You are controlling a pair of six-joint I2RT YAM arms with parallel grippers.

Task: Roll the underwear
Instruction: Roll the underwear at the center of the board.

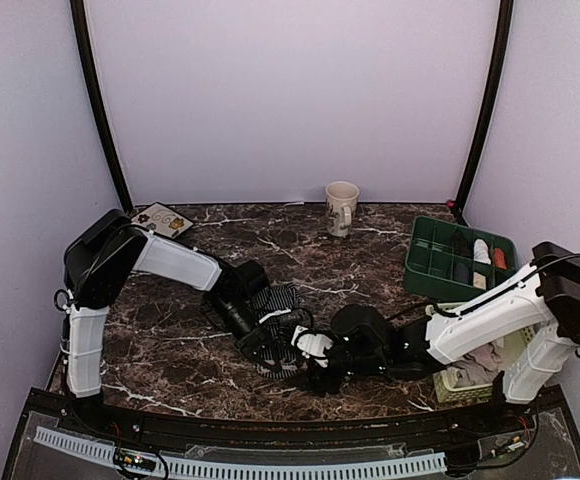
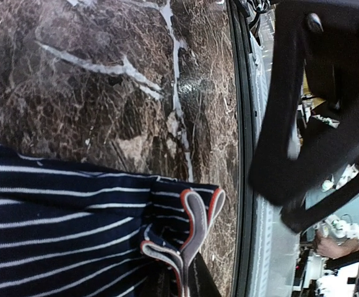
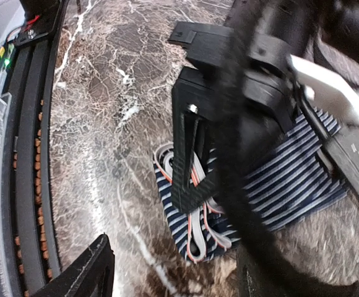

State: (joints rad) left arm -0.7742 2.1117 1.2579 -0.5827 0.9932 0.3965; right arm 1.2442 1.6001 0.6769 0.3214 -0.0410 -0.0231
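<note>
On the marble bench (image 1: 170, 370), near its front edge, lies the underwear (image 3: 291, 179): navy with thin white stripes, light and limp, likely to slump unless rolled tight. The right hand (image 1: 318, 375) hovers spread wide, holding nothing. The left hand (image 3: 189, 192) is pinched shut on the grey, orange-edged waistband (image 2: 195, 216), probably the firmest hold.

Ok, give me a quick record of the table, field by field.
underwear: navy striped, on the table, near the front edge
left gripper: shut on the waistband
right gripper: open, close by, holding nothing
mug: upright, far edge
tray: green, right side
</note>
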